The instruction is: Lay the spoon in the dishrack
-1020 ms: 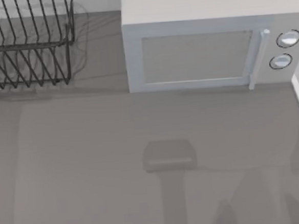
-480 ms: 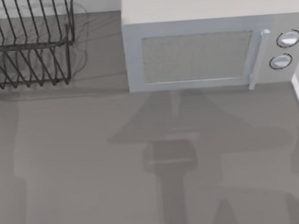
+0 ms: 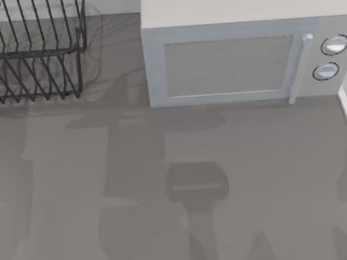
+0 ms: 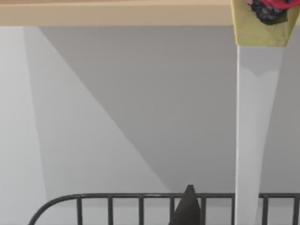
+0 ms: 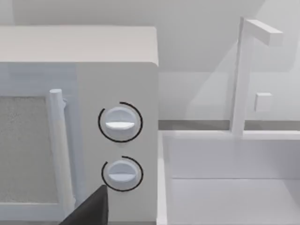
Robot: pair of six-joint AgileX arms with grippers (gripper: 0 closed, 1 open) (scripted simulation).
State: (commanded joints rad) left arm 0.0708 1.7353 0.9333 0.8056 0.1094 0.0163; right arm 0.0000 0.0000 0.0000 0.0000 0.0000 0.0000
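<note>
White spoon (image 4: 253,122) hangs above the dishrack (image 4: 140,206) before the left tool; its grip I cannot tell.

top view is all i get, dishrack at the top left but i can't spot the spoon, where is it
Observer: The left wrist view has the spoon; its white handle crosses in front of the dishrack's top rail.
Operator: which end is away from the rail
Observer: The handle end, with its yellow collar and red knob.
Operator: and the left claw
Observer: The left claw shows as a dark tip at that same rail, beside the handle.
</note>
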